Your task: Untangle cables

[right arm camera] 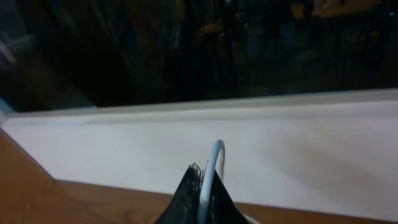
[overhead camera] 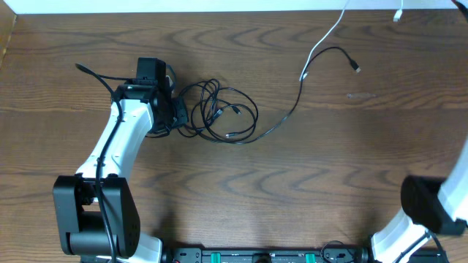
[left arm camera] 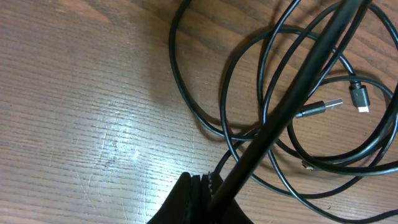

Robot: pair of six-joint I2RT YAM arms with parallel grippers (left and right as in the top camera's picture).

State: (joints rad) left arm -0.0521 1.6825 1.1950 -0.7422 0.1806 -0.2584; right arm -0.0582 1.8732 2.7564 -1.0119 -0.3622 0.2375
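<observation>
left gripper (left arm camera: pixel 204 190): closed, pinching a taut black cable (left arm camera: pixel 298 93)
right gripper (right arm camera: pixel 202 190): closed on white cable (right arm camera: pixel 216 152)
black cables (overhead camera: pixel 227 113): looped tangle, centre-left of table (overhead camera: pixel 351 161), just beside left gripper

Cables and arms, counted
One white cable (overhead camera: pixel 326 35); black cables (overhead camera: pixel 219 111) tangled, at least two, exact number unclear; two arms, left arm (overhead camera: pixel 117 142) and right arm (overhead camera: pixel 424 212).

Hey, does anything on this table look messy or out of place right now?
Yes. The black cables lie in a heap of overlapping loops left of centre on the table, with one strand pinched in the left gripper. The white cable runs off the far edge.
</observation>
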